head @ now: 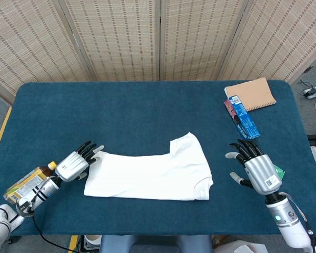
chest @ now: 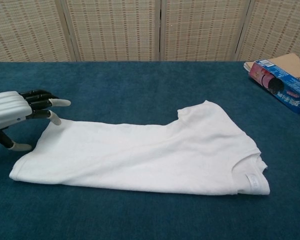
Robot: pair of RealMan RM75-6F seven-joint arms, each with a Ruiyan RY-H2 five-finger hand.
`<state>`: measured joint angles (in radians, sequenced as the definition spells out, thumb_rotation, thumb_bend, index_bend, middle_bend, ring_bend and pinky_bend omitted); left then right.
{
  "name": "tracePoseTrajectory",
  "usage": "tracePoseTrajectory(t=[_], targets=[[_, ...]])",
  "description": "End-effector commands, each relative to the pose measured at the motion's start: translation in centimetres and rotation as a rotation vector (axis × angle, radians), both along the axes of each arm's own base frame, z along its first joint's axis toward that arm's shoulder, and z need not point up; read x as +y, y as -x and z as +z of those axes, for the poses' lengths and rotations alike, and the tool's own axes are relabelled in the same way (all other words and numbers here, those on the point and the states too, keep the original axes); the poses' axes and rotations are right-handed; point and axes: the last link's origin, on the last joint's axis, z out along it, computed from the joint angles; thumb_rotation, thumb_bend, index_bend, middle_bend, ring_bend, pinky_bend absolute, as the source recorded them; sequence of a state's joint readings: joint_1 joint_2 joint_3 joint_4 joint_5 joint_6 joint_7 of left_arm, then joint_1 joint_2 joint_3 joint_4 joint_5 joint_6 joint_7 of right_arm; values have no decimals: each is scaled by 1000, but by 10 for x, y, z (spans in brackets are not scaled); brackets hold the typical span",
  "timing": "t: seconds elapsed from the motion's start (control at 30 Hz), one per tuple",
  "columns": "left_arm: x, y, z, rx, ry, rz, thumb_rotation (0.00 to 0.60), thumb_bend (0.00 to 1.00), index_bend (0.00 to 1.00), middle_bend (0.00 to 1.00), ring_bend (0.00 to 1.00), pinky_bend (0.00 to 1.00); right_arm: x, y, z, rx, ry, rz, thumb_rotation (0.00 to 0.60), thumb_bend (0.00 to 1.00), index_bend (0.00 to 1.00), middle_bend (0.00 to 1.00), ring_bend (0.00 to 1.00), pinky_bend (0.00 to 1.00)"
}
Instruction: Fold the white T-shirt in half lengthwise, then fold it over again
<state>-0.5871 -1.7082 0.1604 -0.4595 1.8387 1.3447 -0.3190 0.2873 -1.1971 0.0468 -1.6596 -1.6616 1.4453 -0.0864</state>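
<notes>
Since the shirt [head: 150, 175] already lies as a long strip on the table [head: 147, 110], I'd say only the second fold is left.

It's thin, floppy cotton by the look of it, light and likely to sag or slide on the blue cloth, so my guess is you'd pinch both layers at the hem corners on the left end and carry them over to the collar end. It sits at the table's near middle, hem toward the left hand [head: 75, 164], collar and sleeve toward the right. Left hand has its fingers spread, holding nothing, fingertips [chest: 55, 118] right at the hem's far corner; can't tell if they actually touch. Right hand [head: 257, 172] is also spread and empty, well apart from the collar end.
</notes>
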Motion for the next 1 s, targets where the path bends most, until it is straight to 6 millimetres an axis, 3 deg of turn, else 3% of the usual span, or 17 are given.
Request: tracePoseTrajectory(t=[0.03, 0.57, 1.0], targets=[[0, 0, -1, 2, 2, -1, 600, 197, 317, 50, 0, 0, 0, 0, 0, -1, -1, -2, 600, 169, 384, 237, 120, 149], [1, -12, -17, -97, 37, 43, 600, 195, 334, 52, 0, 0, 3, 2, 2, -10, 12, -5, 600, 169, 393, 237, 120, 148], [0, -13, -20, -117, 50, 73, 600, 226, 541, 136, 14, 0, 2, 6, 2, -23, 16, -8, 600, 169, 408, 240, 120, 148]])
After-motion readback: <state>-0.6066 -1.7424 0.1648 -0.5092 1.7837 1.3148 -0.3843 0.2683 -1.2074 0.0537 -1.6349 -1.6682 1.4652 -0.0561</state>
